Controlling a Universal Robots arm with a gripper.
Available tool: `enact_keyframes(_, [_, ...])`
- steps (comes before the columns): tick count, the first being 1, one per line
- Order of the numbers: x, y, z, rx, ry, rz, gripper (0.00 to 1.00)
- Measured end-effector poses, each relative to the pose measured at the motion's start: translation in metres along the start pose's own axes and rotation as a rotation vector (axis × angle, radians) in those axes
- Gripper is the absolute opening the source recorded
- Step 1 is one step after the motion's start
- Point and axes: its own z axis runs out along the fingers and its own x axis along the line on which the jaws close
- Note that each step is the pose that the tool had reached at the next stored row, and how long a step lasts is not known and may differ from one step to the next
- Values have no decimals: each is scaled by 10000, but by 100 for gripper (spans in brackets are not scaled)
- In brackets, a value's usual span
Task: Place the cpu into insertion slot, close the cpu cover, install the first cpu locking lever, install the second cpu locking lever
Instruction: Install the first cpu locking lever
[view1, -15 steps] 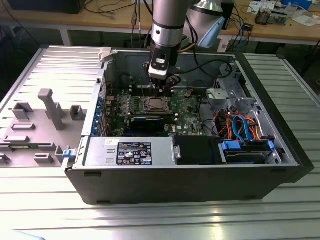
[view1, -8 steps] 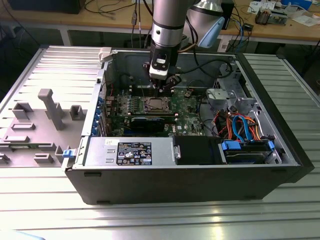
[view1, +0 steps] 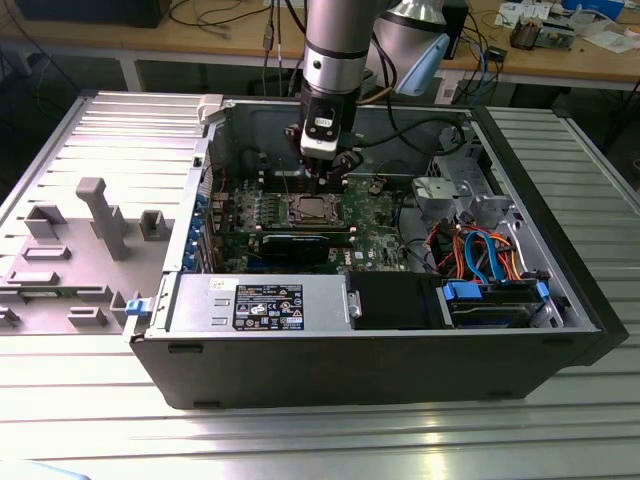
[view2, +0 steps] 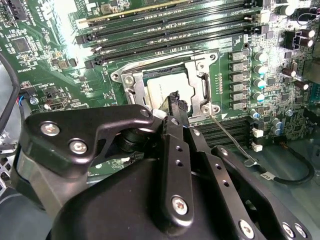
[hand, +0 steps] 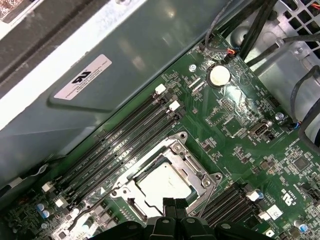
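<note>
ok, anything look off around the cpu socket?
One thing: a thin wire locking lever sticks out slantwise from a corner of the cpu cover across the green board instead of lying along the frame, so it looks unlatched. The cpu sits flat under the cover. Nothing else stands out.

Hardly any wording is legible. A printed label (view1: 268, 305) sits on the power supply (view1: 200, 300) beside the motherboard (view1: 378, 228). A white sticker (hand: 82, 77) sits on the case wall (hand: 150, 55) bordering the motherboard.
</note>
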Motion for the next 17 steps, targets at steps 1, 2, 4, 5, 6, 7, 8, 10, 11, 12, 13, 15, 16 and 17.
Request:
enact_keyframes(1, [0,0,0,1,-2,-32,11])
enact_keyframes(2, [0,0,0,0,-4,-63,11])
enact_keyframes(4, [0,0,0,2,-9,-153,11])
enact_keyframes(5, [0,0,0,4,-20,-341,11])
enact_keyframes(6, [0,0,0,5,-24,-415,11])
enact_keyframes(7, [0,0,0,7,-31,-534,11])
enact_keyframes(8, [0,0,0,10,-41,-705,11])
enact_keyframes(10, [0,0,0,12,-48,-826,11])
enact_keyframes(11, [0,0,0,12,-49,-841,11])
enact_keyframes(12, [0,0,0,12,-50,-856,11])
enact_keyframes(13, [0,0,0,12,-51,-871,11])
enact_keyframes(15, [0,0,0,12,-53,-900,11])
enact_keyframes(16, [0,0,0,13,-54,-914,11])
enact_keyframes(17, [0,0,0,13,-55,-928,11])
